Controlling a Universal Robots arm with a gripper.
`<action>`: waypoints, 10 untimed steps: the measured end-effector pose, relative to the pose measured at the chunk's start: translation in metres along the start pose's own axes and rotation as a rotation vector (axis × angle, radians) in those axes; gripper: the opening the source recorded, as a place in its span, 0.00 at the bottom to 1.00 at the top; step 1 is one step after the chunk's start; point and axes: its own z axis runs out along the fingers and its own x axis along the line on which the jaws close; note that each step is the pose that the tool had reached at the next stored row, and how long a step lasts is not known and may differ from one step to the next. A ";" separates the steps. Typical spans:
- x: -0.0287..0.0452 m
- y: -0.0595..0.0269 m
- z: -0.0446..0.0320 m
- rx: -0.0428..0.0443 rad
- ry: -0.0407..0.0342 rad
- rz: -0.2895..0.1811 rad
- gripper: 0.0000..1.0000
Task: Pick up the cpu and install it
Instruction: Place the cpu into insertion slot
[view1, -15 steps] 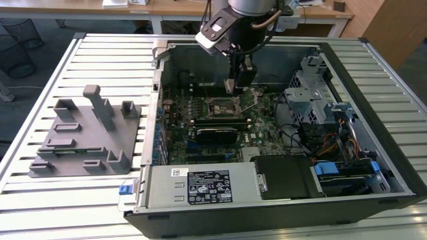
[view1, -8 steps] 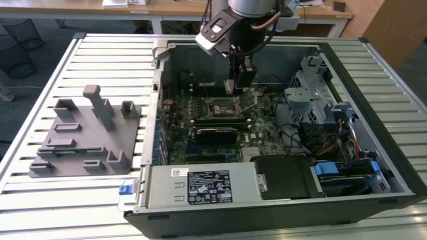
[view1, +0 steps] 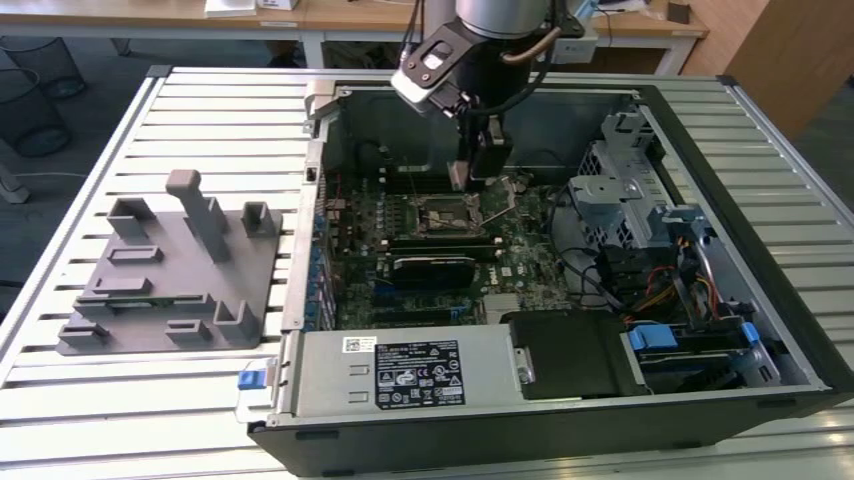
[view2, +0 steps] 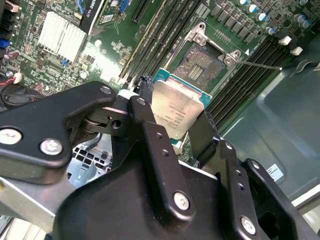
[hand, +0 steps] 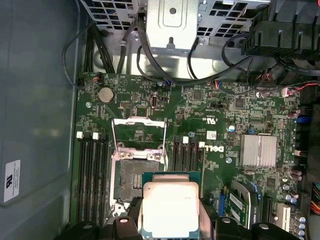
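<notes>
Second wrist view shows the jaws gripping the cpu (view2: 177, 107) near the open socket (view2: 199, 70).

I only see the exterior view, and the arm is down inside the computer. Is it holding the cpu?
Observer: Yes. In the second wrist view the end effector is shut on the cpu, gripping two opposite edges.
Operator: Is it in its hole yet?
Observer: No. In the first wrist view the socket is bare, and the cpu is not seated in it.
Operator: Is the lid open?
Observer: Yes. The metal frame is swung open, off the socket.
</notes>
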 end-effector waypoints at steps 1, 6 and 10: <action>0.0000 0.0000 0.0006 0.0000 0.0000 0.000 0.53; 0.0014 0.0000 0.0050 0.0001 -0.0001 0.000 0.53; 0.0032 0.0001 0.0089 0.0001 -0.0002 0.000 0.53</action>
